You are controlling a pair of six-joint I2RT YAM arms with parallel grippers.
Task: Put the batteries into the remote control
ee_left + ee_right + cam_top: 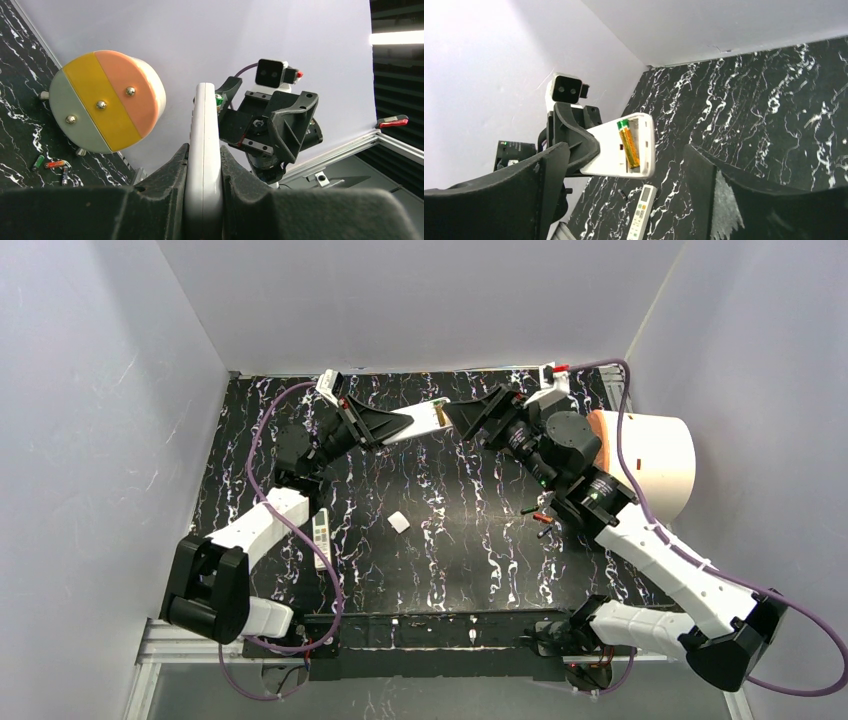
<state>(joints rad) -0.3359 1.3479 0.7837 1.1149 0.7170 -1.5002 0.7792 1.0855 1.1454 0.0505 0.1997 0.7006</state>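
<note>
Sitting in the open compartment of the white remote [606, 150], one battery [629, 146] shows yellow-orange, its green end uppermost in the right wrist view; any print on it is too small for us to read. We see the left gripper [202, 160] clamped on the remote above the far side of the table [450, 560]. The remote's long axis runs left to right, compartment end toward the right gripper [462, 418], whose jaws stand wide. Loose batteries [543, 518] and a second remote [321, 532] lie below.
</note>
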